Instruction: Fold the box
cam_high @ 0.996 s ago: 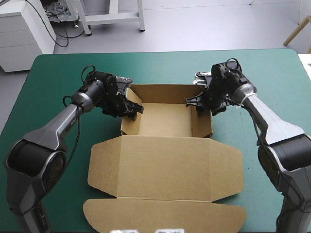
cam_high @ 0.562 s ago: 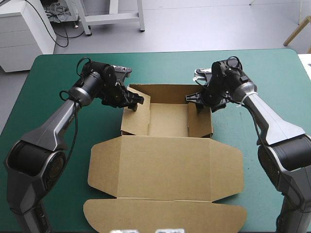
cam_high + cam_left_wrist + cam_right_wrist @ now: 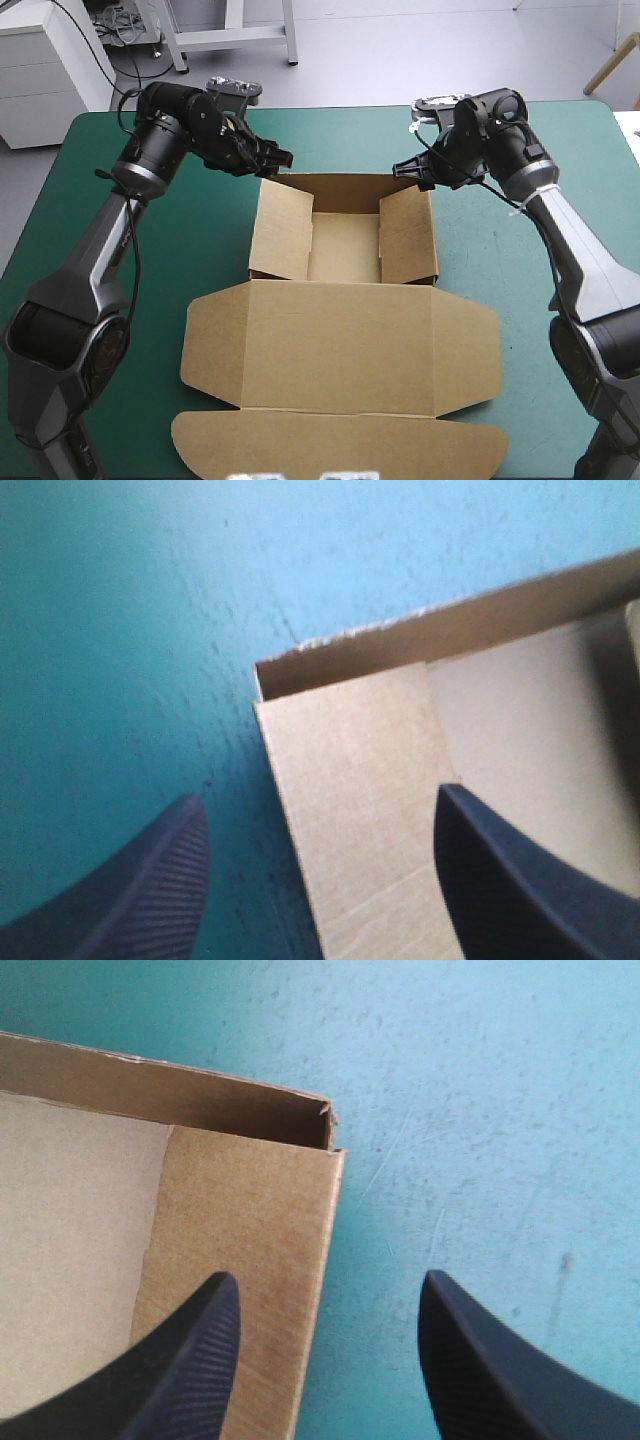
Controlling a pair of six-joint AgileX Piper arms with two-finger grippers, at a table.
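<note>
**Status.** The box (image 3: pixel 340 330) lies at the middle of the teal-green cover (image 3: pixel 110 330). Its tray half is the half away from me. Its lid (image 3: pixel 340 345) lies flat on the near side, with the rounded front flap (image 3: pixel 340 445) spread at the box's near end.

**Tray.** The far wall (image 3: pixel 345 188) stands upright. The left side panel (image 3: pixel 282 230) and the right side panel (image 3: pixel 405 235) are both raised, but they lean inward over the tray floor and are not seated.

**Grippers.**
- The left gripper (image 3: pixel 270 158) hangs just above the box's far-left corner. Its fingers are spread and hold nothing. In its wrist view, one finger is outside the box and the other is over the inside, with the left panel's top edge between them and no contact visible.
- The right gripper (image 3: pixel 405 172) mirrors this at the box's far-right corner. It is released and astride the right panel's edge.

**Step in hand.** I judge this to be wall forming. The side panels are up but not yet locked.

**Next move.** I would do the following:
1. Lower each gripper along its panel.
2. Push each panel outward and down until it sits flush against the box's side.
3. Work both sides together so the box does not slide.

The main risk is a finger catching the far wall's corner and skewing the tray.
</note>
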